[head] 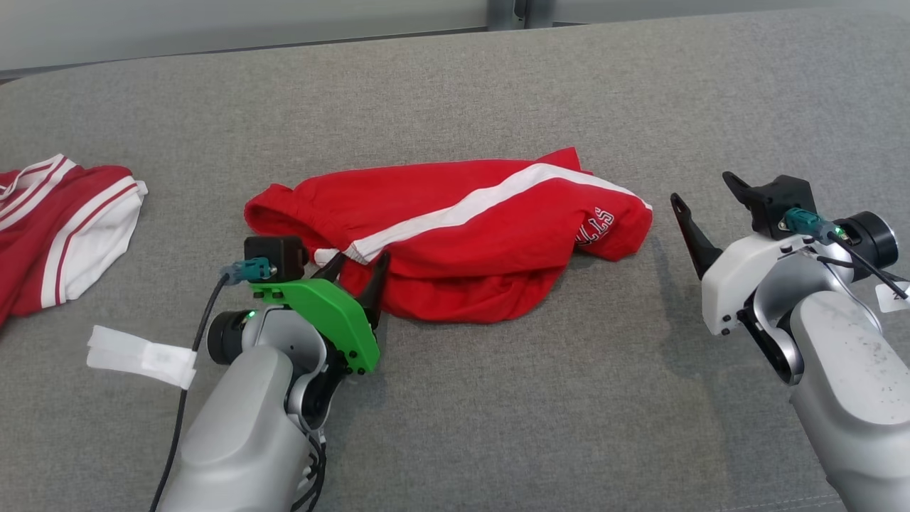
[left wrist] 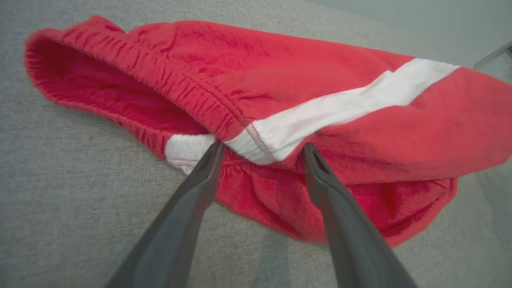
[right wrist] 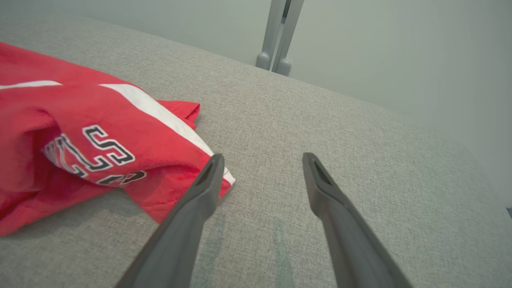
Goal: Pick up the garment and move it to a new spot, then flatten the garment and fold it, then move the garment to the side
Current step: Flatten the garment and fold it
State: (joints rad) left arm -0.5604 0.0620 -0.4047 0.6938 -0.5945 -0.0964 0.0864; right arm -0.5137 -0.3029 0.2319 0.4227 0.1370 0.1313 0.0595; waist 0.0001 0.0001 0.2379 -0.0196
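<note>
Garment: red shorts w/ white side stripe, lying crumpled and loosely doubled over at ctr of grey fabric surface. Elastic waistband at left end, gaping open. Leg end at right, w/ black-outlined lettering. Stripe runs diagonally from near-left to far-right. Not flattened, not folded neatly.

L gripper: green-housed, at near-left edge of garment. Jaws spread wide, nothing pinched. In wrist view the fingertips sit right at the cloth, one by the white patch at the waistband, the other under the fold below the stripe. Touching or just above: can't tell.

R gripper: white-housed, just right of garment's leg end, over bare surface. Jaws spread wide, empty. Head view shows a gap betw. it and the cloth. In its wrist view one finger overlaps the hem corner, the other lies over plain grey.

Other: 2nd red/white garment at far left edge of surface, well apart from the shorts. White tag on the L arm's cable. Pale metal post beyond far edge of surface.
</note>
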